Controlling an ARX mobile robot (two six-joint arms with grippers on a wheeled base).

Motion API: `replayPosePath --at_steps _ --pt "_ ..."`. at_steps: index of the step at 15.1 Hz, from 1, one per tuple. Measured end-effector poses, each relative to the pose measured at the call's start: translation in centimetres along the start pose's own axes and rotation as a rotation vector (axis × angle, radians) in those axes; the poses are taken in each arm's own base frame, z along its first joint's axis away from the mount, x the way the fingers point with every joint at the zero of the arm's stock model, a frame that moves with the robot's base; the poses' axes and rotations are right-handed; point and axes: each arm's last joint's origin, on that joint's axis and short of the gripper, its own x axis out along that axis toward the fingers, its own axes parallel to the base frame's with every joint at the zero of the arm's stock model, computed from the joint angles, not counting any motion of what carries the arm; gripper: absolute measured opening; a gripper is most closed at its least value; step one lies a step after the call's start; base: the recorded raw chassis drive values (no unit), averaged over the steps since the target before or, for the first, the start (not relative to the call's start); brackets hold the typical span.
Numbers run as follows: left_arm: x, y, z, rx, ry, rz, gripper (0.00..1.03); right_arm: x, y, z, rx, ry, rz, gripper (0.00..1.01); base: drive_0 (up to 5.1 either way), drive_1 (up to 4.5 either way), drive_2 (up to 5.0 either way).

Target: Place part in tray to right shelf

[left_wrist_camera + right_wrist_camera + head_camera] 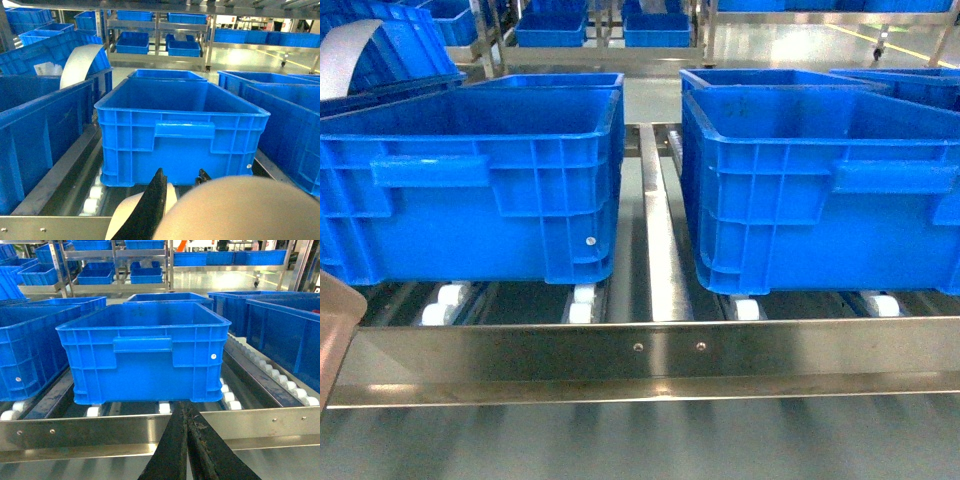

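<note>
Two blue crates on the shelf [650, 350] rollers.
The left gripper [172, 200] grips the beige tray [240, 210] at the front rail; the right gripper [187, 440] is closed, empty; the part is hidden.

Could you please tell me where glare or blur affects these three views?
Head view: soft overall, glare streaks on the shelf's front rail. Left wrist view: tray looms blurred up close. Right wrist view: crate sharp, background floor washed out.

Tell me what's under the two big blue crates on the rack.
White roller wheels of the right shelf show beneath the left crate and right crate. Rollers farther back are hidden by the crates.
</note>
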Motion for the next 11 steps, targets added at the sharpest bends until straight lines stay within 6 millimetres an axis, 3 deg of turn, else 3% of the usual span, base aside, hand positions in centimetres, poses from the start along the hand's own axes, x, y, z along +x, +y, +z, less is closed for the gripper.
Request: replayPosePath --at_steps 3,5,11 --pt "-0.5 0.0 -0.3 0.005 -0.005 0.000 0.13 0.0 0.0 0.0 0.000 0.000 0.000 0.02 0.0 0.00 0.0" --pt "-0.7 0.0 -1.6 0.007 0.030 0.002 0.13 0.0 0.0 0.0 0.000 0.000 0.000 0.02 0.0 0.00 0.0" --pt "-2.2 0.0 -2.2 0.005 0.072 0.000 0.13 0.0 0.0 0.0 0.000 0.000 0.000 0.02 0.0 0.00 0.0"
